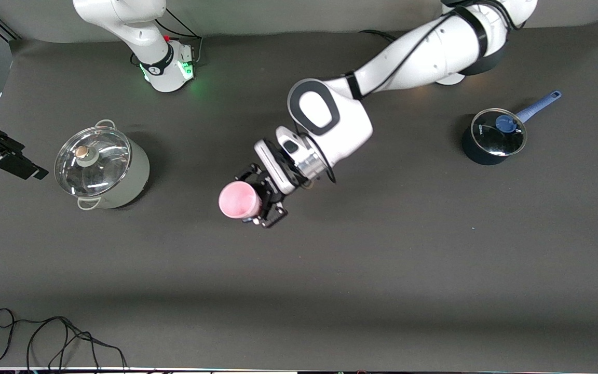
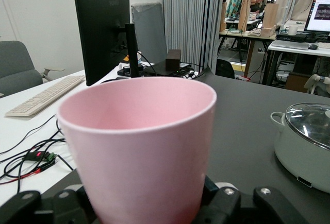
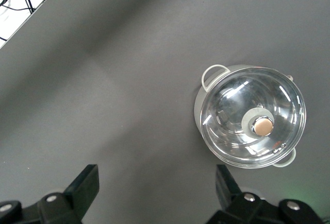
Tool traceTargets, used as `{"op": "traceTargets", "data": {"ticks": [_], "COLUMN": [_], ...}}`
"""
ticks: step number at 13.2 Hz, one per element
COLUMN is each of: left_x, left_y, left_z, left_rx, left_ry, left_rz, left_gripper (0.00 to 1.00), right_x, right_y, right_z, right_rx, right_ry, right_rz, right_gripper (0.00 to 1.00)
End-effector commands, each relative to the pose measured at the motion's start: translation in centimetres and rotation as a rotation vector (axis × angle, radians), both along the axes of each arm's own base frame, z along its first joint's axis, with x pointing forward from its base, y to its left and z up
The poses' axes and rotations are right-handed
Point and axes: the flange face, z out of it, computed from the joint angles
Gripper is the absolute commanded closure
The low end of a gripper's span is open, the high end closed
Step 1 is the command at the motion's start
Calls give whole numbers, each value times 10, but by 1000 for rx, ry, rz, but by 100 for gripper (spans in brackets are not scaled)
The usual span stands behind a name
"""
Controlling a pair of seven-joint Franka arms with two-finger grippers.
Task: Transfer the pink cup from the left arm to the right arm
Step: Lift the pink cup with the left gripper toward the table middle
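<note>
The pink cup (image 1: 238,201) sits clamped in the left gripper (image 1: 263,200), lifted over the middle of the dark grey table (image 1: 382,249) — its mouth tipped toward the right arm's end. The right gripper (image 3: 154,190) hangs with fingers spread wide and empty, beside the grey lidded pot (image 1: 103,167). A dark-blue saucepan (image 1: 493,136) stands toward the left arm's end. Past the table's edge — a monitor (image 2: 103,38) and keyboard (image 2: 44,96) on a white desk.

Both arms are glossy white with black joint bands, external black cables and black grippers; the right arm's base (image 1: 166,70) glows green.
</note>
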Motion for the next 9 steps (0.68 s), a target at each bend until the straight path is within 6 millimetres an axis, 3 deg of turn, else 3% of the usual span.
{"op": "traceTargets", "data": {"ticks": [1, 3, 7, 9], "left_x": [-1, -7, -8, -8], "left_y": [-5, -15, -18, -18], "left_z": [13, 21, 21, 21], "left_rx": [-6, -23, -21, -20], "left_ry": [-12, -20, -26, -26], "left_rz": [34, 31, 30, 32], "left_gripper": [100, 100, 100, 100], "right_x": [13, 27, 54, 58], "right_y": [17, 39, 109, 125], "right_z": [4, 7, 18, 25], "right_rx": [-10, -14, 22, 102], "right_ry": [-8, -7, 27, 28], "right_rz": [4, 34, 62, -13], "right_gripper": [0, 0, 0, 0]}}
